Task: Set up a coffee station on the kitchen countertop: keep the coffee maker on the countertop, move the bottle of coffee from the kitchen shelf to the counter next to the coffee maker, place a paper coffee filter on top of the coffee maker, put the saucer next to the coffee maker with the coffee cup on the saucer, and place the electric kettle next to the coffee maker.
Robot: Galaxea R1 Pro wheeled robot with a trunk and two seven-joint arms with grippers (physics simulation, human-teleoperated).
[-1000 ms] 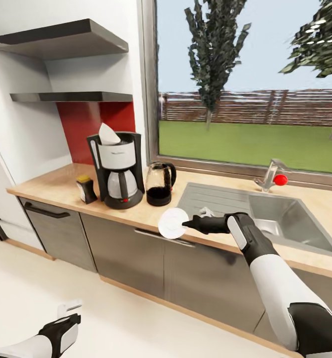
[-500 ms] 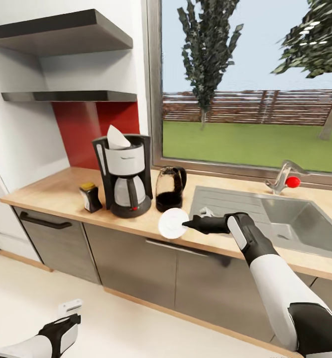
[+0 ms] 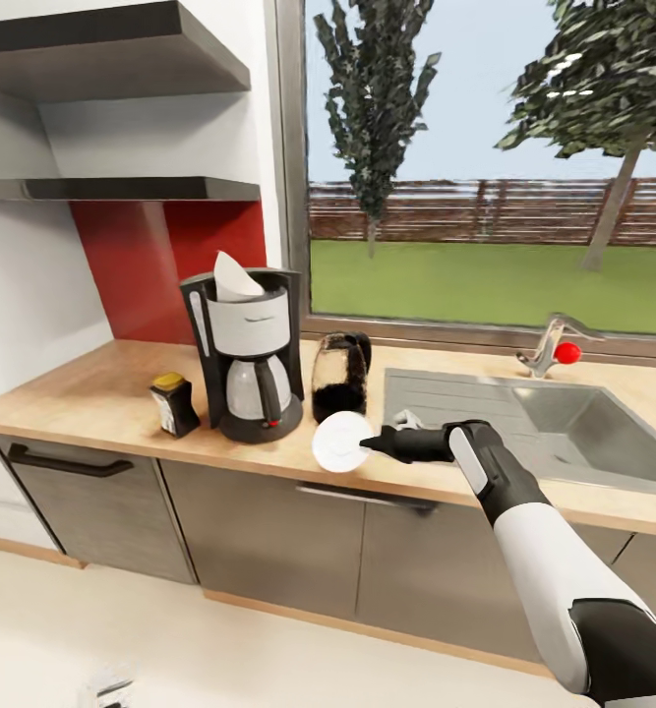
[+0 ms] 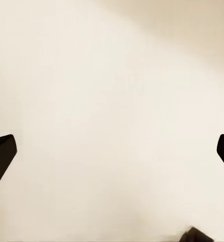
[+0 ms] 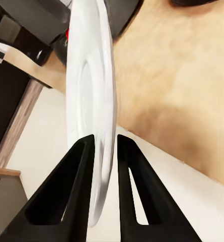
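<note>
A home kitchen: wooden countertop (image 3: 91,393), steel sink (image 3: 554,423), coffee maker (image 3: 247,354), garden window (image 3: 485,167).

The left gripper (image 4: 112,151) is hanging over a plain cream floor (image 4: 106,75), its two black fingertips (image 4: 1,154) poking in from opposite edges with a wide gap between them. A small dark shape (image 4: 197,235) (too little of it to identify) is peeking in at one edge.

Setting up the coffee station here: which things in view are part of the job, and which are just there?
Part of the job:
coffee maker, with the paper coffee filter on top
bottle of coffee
electric kettle
saucer, gripped by the right gripper
kitchen countertop
kitchen shelf

Just there:
sink
tap
window
</note>
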